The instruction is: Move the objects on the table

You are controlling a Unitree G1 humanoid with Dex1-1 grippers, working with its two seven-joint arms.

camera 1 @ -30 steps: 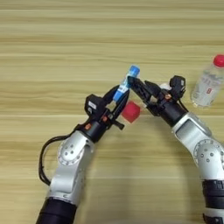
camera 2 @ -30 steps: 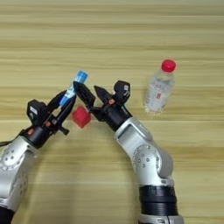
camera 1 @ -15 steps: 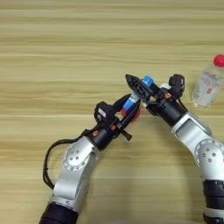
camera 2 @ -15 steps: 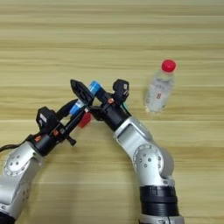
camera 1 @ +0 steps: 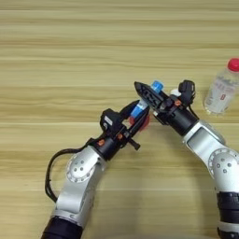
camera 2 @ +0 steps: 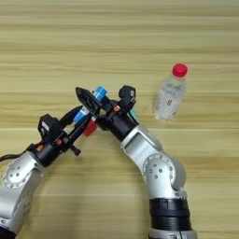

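The short blue tube (camera 1: 140, 108) hangs slanted above the table (camera 1: 56, 56), its capped end up and to the right. My left gripper (camera 1: 135, 117) is shut on the tube's lower end. My right gripper (camera 1: 150, 93) comes in from the right and sits at the capped end, touching the tube. The small red cube (camera 1: 145, 122) lies on the wood just behind the left gripper, partly hidden by it. At the far right the clear bottle with the red cap (camera 2: 169, 95) lies on its side. The red pen is out of view.
A sliver of green and white (camera 2: 133, 113) shows behind my right wrist, mostly hidden. Both forearms come in at the lower left and lower right of the table. Bare planks stretch across the whole far side and the left.
A second ago my left gripper held the tube higher and steeper. It has since moved down and right, tilting the tube into the right gripper. Little has moved in the last half second.
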